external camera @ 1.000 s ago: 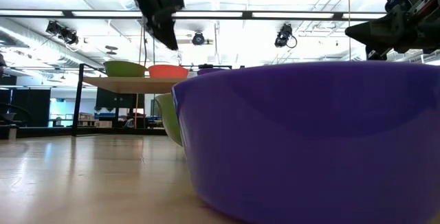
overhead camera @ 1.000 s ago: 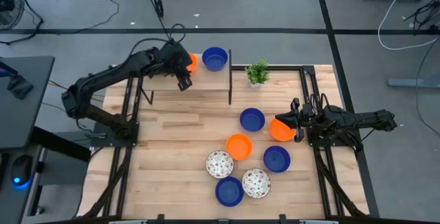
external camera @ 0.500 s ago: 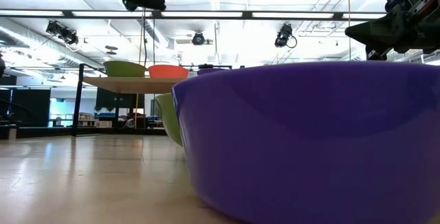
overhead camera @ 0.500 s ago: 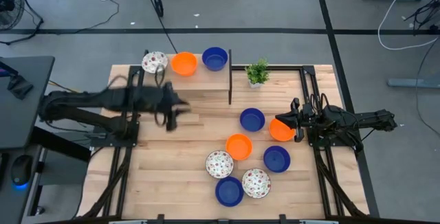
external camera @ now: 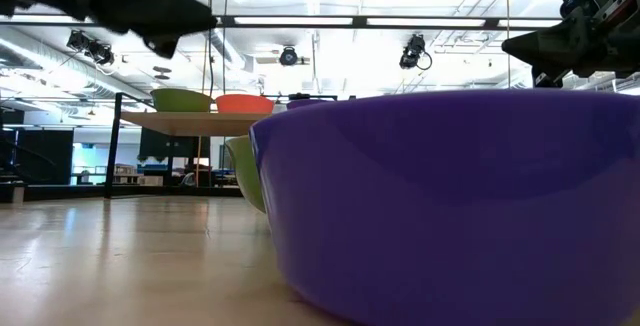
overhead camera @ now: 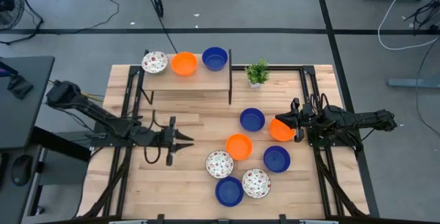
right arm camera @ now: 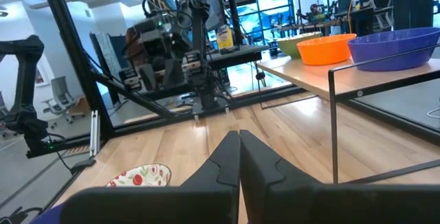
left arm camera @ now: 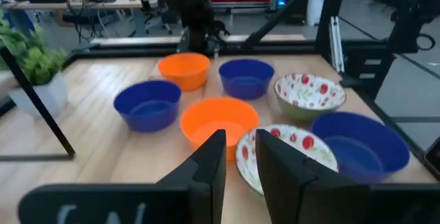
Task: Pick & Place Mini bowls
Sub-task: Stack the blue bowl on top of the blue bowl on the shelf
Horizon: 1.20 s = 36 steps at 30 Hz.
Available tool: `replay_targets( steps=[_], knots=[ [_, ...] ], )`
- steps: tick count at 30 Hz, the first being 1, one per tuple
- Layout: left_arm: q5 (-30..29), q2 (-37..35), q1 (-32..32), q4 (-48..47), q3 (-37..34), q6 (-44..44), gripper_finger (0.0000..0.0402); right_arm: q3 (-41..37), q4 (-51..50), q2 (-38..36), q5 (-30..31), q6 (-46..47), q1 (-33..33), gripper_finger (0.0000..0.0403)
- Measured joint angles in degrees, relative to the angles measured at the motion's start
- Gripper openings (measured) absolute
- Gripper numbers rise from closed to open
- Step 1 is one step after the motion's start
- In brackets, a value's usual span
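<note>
On the raised shelf [overhead camera: 185,80] at the far left stand a floral mini bowl [overhead camera: 155,62], an orange one [overhead camera: 184,63] and a blue one [overhead camera: 214,58]. Several more lie on the table: blue [overhead camera: 252,119], orange [overhead camera: 238,146], floral [overhead camera: 219,163], blue [overhead camera: 276,159], floral [overhead camera: 256,182], blue [overhead camera: 229,191], and an orange one [overhead camera: 280,130] partly under my right gripper. My left gripper [overhead camera: 188,140] [left arm camera: 239,161] points level toward the table's right, left of the bowls, narrowly open and holding nothing. My right gripper [overhead camera: 280,120] [right arm camera: 239,145] hangs shut above the table at the right.
A small green potted plant [overhead camera: 257,72] stands right of the shelf. Black frame rails [overhead camera: 306,93] run along both table sides. Bare wood lies between my left gripper and the bowls. In the low view a blue bowl [external camera: 450,206] fills the foreground.
My left gripper has swung from above the shelf's left part toward the table's near edge and down, tipping from pointing down to level, now aimed at the bowls on the table. The floral bowl on the shelf, hidden under the arm before, now shows.
</note>
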Motion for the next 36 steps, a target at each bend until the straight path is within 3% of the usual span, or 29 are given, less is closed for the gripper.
replay_targets(
  steps=[9, 18, 21, 29, 36],
  knots=[
    [-4.8, 9.2, -0.3, 7.3, -0.9, -1.9, 0.0083, 0.0, 1.4, 0.0, 0.0, -0.1, 0.0, 0.0006],
    [-17.9, 17.5, 1.2, 11.8, -0.9, -6.0, 0.0083, 0.0, 21.0, 0.5, 0.5, -5.3, -0.1, 0.0006],
    [-20.7, 20.4, 1.9, 11.7, -0.9, -9.1, 0.0083, 0.0, 21.0, 2.6, 1.2, -2.1, -0.1, 0.0006],
    [-23.0, 27.6, 4.8, 15.8, -0.9, -11.5, 0.0083, 4.3, 16.9, 24.6, 3.0, 10.1, -0.2, 0.0011],
    [-22.9, 29.5, 5.4, 17.9, -0.9, -10.0, 0.0083, 21.2, -6.7, 45.5, 0.2, 8.0, -0.2, 0.0057]
  ],
)
